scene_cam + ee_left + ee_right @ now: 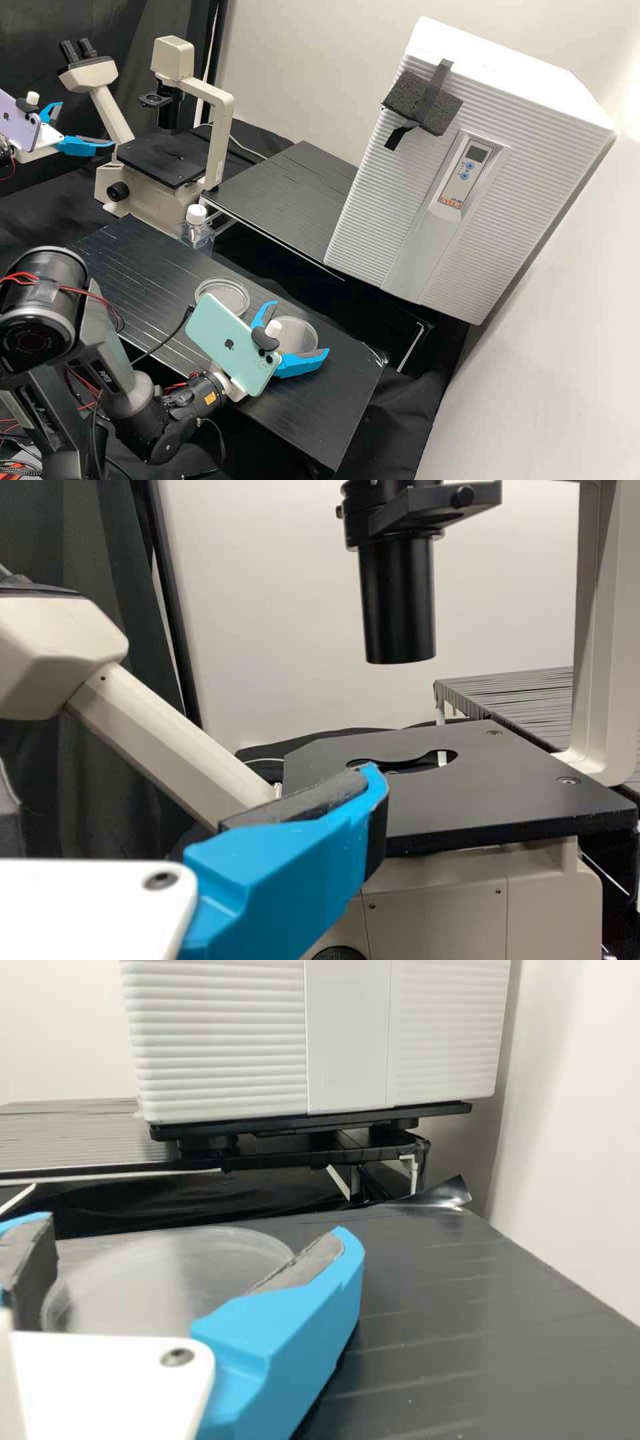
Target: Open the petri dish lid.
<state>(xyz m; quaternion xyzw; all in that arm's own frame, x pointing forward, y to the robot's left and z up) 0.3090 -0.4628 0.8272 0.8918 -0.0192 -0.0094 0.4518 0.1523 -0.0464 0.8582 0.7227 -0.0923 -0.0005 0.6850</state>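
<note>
At ten o'clock in the high view, your left hand (pixel 87 125) hangs wide and empty near the microscope (pixel 177 157), well apart from the dishes. At nine o'clock, a white-capped bottle (pixel 195 227) stands by the black bench (pixel 133 260), out of your working path. A clear dish (pixel 223 297) sits on the bench, at ten o'clock from the petri dish (pixel 298 333) you appear to be working on. That one lies between the fingers of your right hand (pixel 300 327), spread wide, one at about ten o'clock from it and the other at about six; whether either touches the rim, you cannot tell. The white incubator (pixel 467 160) rises at two o'clock.

The step in hand looks to be the grip on the lid, with the opening ahead. You cannot make out where lid ends and base begins, so check your fingertip height in the right wrist view: the pads should meet the lid's edge, above the base wall. Centre the dish, then close evenly and lightly; a one-sided push may slide it over the slick bench, and a hard squeeze may bow the thin plastic. Lift slowly and level, and if the base rises too, lower it and grip higher.
</note>
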